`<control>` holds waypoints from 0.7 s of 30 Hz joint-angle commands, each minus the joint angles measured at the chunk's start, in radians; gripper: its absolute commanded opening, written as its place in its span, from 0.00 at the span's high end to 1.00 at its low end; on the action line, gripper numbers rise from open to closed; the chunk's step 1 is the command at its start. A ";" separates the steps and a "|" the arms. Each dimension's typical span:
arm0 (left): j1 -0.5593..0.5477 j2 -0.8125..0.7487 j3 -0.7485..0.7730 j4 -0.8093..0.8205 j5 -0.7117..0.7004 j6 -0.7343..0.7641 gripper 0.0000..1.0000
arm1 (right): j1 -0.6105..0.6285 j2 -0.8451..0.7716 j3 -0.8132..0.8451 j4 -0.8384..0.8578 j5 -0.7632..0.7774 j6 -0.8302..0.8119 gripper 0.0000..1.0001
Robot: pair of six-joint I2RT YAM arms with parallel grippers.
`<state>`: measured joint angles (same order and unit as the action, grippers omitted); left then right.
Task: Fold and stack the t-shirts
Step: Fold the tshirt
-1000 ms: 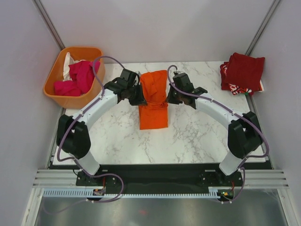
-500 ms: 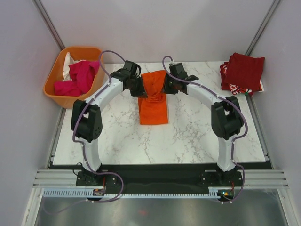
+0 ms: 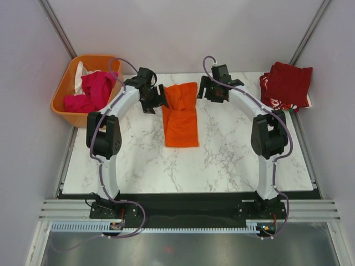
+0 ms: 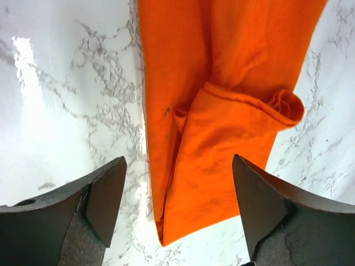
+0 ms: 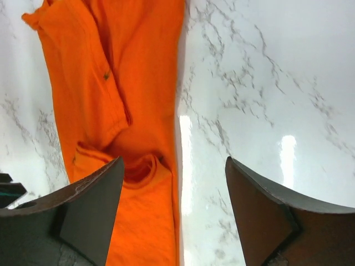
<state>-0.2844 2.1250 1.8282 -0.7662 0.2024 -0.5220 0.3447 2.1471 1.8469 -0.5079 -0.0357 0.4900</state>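
**Pincer state.** The left pincer (image 4: 177, 160) is open: in the left wrist view its two fingers (image 4: 105, 194) are spread wide and no cloth is clamped between them. The right pincer (image 5: 173, 160) is likewise open, with nothing gripped.

**Position of the work item.** The orange t-shirt (image 3: 180, 116) is laid on the marble bench (image 3: 238, 155), folded into a narrow strip that runs from the far side toward the arm bases. In the top view it is located between the two pincers. The left pincer is positioned just beside the left edge of the strip, at its far half. The right pincer is positioned just beside the far right corner. Whether either pincer touches the cloth cannot be told from the top view. In both wrist views the shirt is seen in the gap between the fingers, with a folded-over flap and a rolled hem visible.

**Other items.** A dark red t-shirt (image 3: 289, 82) is stacked on a red-and-white patterned one (image 3: 275, 103) at the far right corner of the bench, well apart from the right pincer. A magenta t-shirt (image 3: 94, 91) and a white one (image 3: 81, 68) are held in the orange basket (image 3: 62, 106) beside the far left corner.
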 commanded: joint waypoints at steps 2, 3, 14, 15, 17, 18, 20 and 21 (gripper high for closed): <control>-0.036 -0.201 -0.088 -0.010 -0.035 0.039 0.18 | 0.005 -0.206 -0.161 0.032 -0.076 -0.042 0.18; -0.056 -0.224 -0.146 -0.004 -0.034 0.037 0.18 | 0.005 -0.226 -0.204 0.040 -0.104 -0.027 0.18; -0.148 -0.462 -0.658 0.258 0.088 -0.055 0.23 | 0.043 -0.446 -0.845 0.364 -0.395 0.125 0.19; -0.150 -0.462 -0.699 0.272 0.089 -0.065 0.22 | 0.050 -0.438 -0.866 0.374 -0.403 0.127 0.19; -0.151 -0.459 -0.730 0.315 0.095 -0.073 0.20 | 0.060 -0.415 -0.880 0.399 -0.417 0.134 0.18; -0.153 -0.455 -0.756 0.327 0.095 -0.079 0.18 | 0.063 -0.409 -0.891 0.407 -0.420 0.137 0.18; -0.157 -0.453 -0.785 0.372 0.101 -0.081 0.16 | 0.073 -0.389 -0.896 0.425 -0.428 0.148 0.19; -0.157 -0.447 -0.791 0.386 0.101 -0.081 0.15 | 0.074 -0.385 -0.899 0.431 -0.428 0.150 0.19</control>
<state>-0.4389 1.7061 1.0561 -0.5079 0.2737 -0.5682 0.4095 1.7428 0.9558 -0.1749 -0.4198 0.6147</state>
